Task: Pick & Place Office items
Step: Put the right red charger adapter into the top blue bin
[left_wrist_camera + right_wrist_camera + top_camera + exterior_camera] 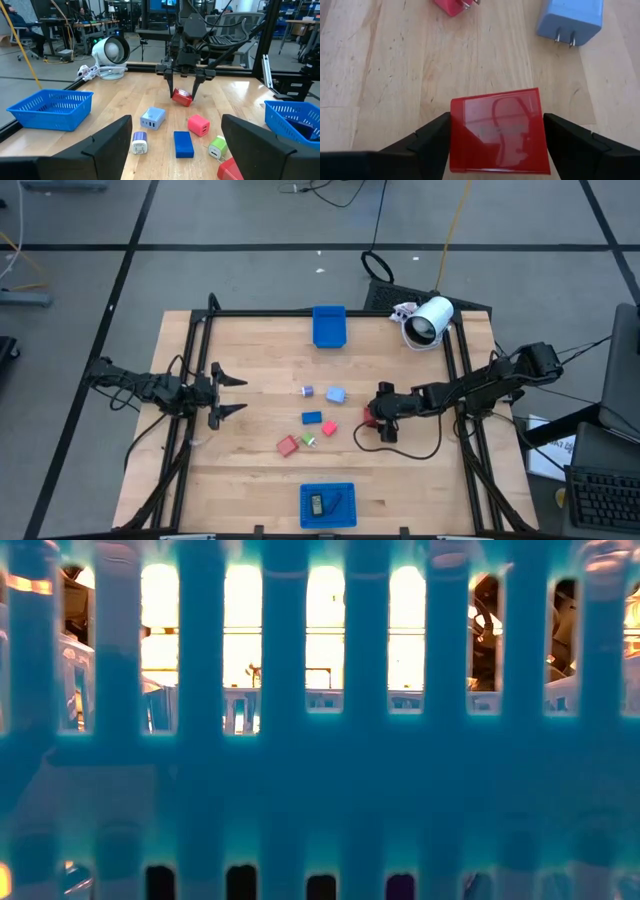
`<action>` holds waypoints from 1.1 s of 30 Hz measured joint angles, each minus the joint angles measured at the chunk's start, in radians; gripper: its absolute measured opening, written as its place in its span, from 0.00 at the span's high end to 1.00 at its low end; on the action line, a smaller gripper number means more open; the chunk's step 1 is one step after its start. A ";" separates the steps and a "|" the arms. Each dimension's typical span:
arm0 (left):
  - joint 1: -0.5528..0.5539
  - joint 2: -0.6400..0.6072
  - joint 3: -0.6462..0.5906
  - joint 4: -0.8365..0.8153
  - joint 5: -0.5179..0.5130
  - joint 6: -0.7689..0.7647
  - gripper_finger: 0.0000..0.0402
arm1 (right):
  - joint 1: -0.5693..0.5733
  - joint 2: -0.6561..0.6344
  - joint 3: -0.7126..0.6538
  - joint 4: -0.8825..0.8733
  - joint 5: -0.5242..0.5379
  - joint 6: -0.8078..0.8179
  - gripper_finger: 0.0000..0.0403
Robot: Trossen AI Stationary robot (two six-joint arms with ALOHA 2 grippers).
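While the left gripper (232, 395) is waiting with its fingers spread wide and empty over the table's (250, 470) left side, the right gripper (183, 89) is reaching down at the right of the loose pieces, its two fingers straddling a glossy red block (496, 131); they are gripping it. Other office items are lying mid-table: a light blue plug (153, 118), a dark blue block (183, 144), a pink cube (199, 125) and a green bit (217, 148).
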 joint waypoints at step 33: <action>0.000 0.000 0.000 -0.002 0.000 0.000 0.25 | 0.000 -0.199 0.004 0.201 0.000 -0.057 0.33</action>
